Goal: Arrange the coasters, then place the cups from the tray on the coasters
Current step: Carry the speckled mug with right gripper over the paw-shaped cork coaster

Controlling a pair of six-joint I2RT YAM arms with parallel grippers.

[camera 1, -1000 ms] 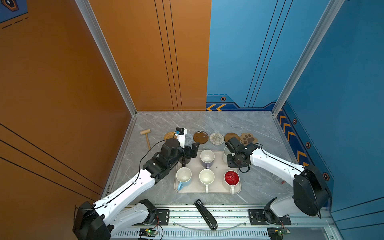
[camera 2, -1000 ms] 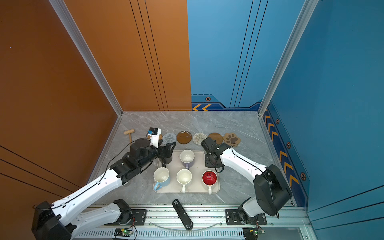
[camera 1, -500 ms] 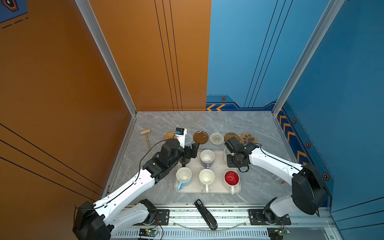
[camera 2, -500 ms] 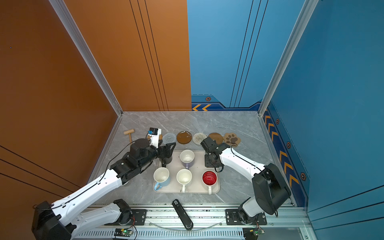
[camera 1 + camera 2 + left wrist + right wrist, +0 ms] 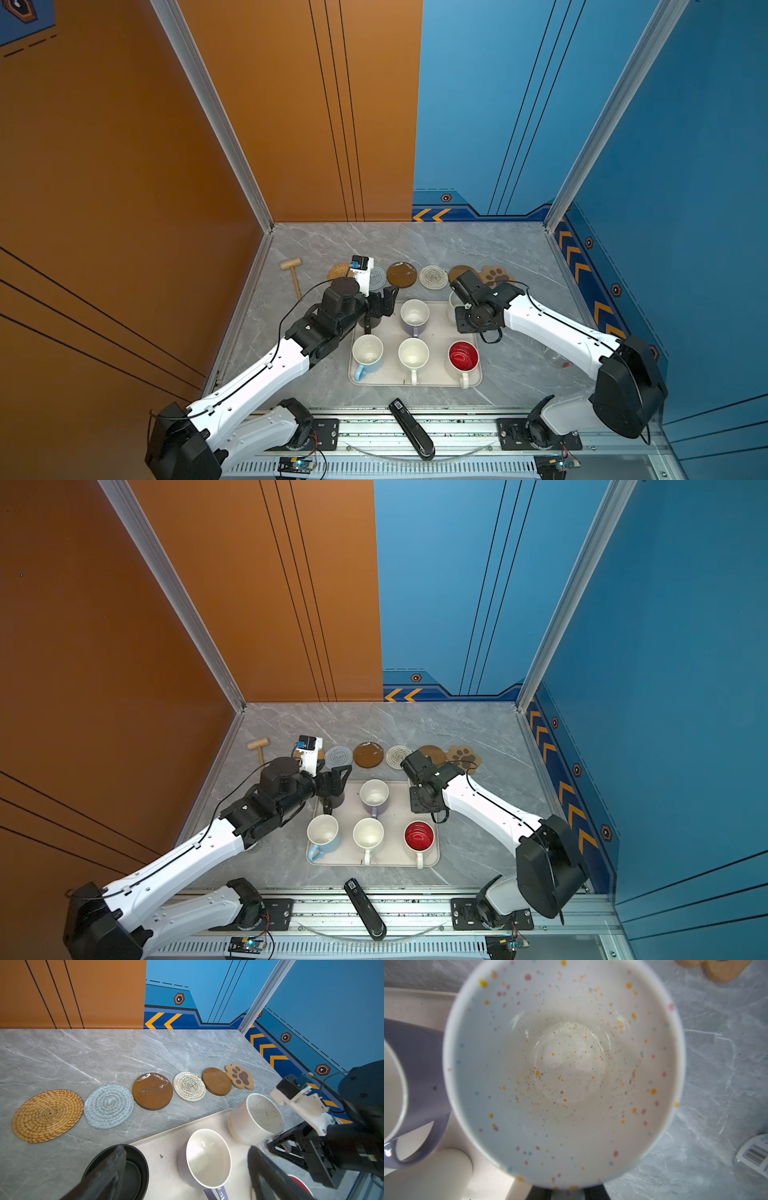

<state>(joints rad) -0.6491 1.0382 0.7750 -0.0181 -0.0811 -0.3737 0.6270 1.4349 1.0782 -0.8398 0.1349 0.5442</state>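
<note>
- Your left claw (image 5: 187,1150) stands wide open and empty. The left wrist view shows one finger (image 5: 108,1169) over the rim of the glossy black mug (image 5: 135,1169) and the other finger past the lavender mug (image 5: 204,1159). In both top views this claw covers most of the black mug.
- Your right claw (image 5: 272,1143) is closed at the handle of the speckled cream mug (image 5: 256,1118), at the far right corner of the flat cream-white rectangular tray (image 5: 166,1147). Only the left wrist view shows this grip; in both top views the arm covers it.
- No view shows whether that mug's base touches the tray.
- The right wrist view is filled by the mug's inside. It also shows a clear glass jar (image 5: 753,1157) with a barcode label on the grey marble worktop (image 5: 706,1084).
- The left wrist view shows the whole coaster row beyond the tray: woven tan rattan disc (image 5: 47,1115), grey crocheted round (image 5: 109,1106), white-streaked brown disc (image 5: 152,1091), white crocheted round (image 5: 189,1088), plain brown disc (image 5: 217,1081), brown paw-shaped mat (image 5: 240,1076).
- In a top view, the light blue mug (image 5: 368,353), plain white mug (image 5: 413,353) and red-lined white mug (image 5: 463,355) stand along the tray's near edge.
</note>
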